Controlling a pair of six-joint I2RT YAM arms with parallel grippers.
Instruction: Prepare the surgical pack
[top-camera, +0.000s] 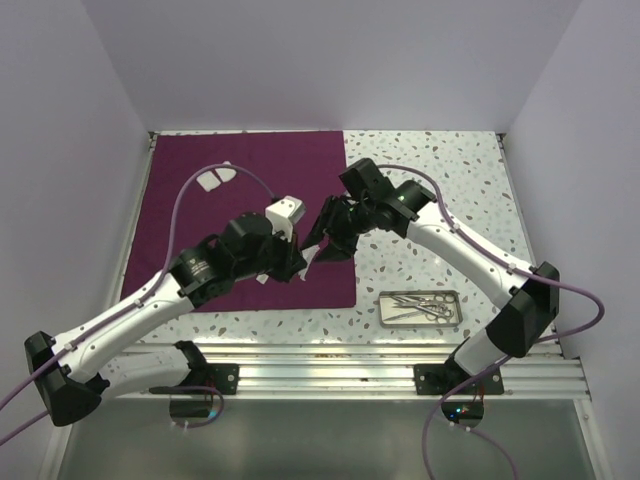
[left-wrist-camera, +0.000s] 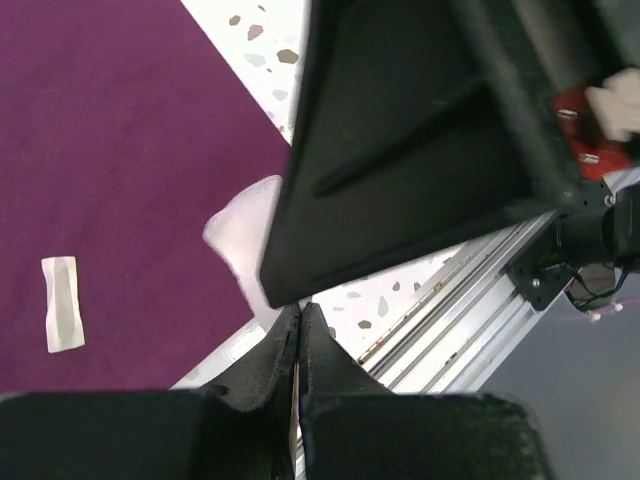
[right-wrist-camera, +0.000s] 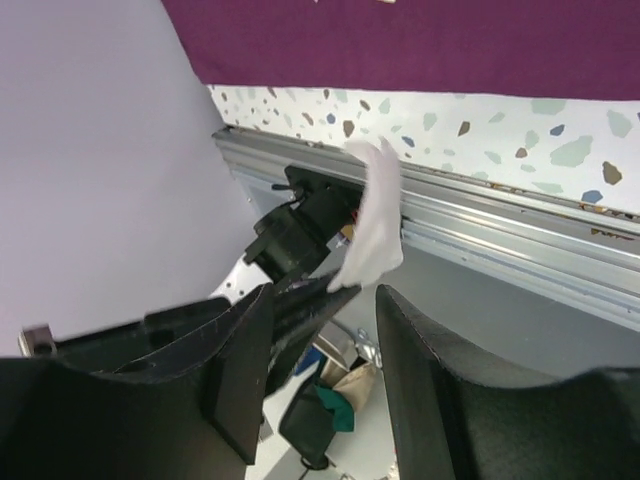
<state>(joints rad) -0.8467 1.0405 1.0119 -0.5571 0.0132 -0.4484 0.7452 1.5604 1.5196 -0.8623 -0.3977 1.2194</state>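
Plum cloth lies flat on the table's left half, and the steel tray sits near right. Left fingers pinch a gauze pad aloft (apparently for handover). Right fingers stand part-open just before it.

purple cloth ×1 | steel tray ×1 | gauze pad ×4 | instruments: several, count unclear

The left arm and the right arm are built of white tubular links joined by bulky black housings, each trailed by a thin purple cable, with a white camera block at the left wrist and matte black, wedge-shaped fingers on the left end effector and right end effector.
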